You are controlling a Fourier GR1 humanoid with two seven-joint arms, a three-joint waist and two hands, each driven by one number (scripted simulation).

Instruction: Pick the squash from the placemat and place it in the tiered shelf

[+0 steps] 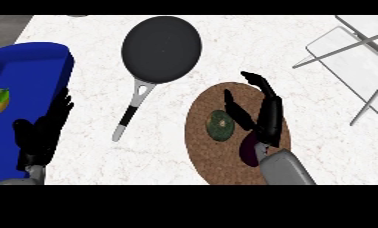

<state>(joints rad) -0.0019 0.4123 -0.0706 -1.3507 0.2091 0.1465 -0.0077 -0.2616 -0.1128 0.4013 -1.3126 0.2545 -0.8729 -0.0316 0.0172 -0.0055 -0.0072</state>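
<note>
The counter is pale marbled stone, grey-floored at its far left corner. A round brown placemat lies near the front edge with the dark green squash resting on it. The right hand hangs over the mat, fingers spread apart, thumb just beside the squash, gripping nothing. A black frying pan sits behind. The tiered shelf stands far right. The left hand rests open by a blue container
</note>
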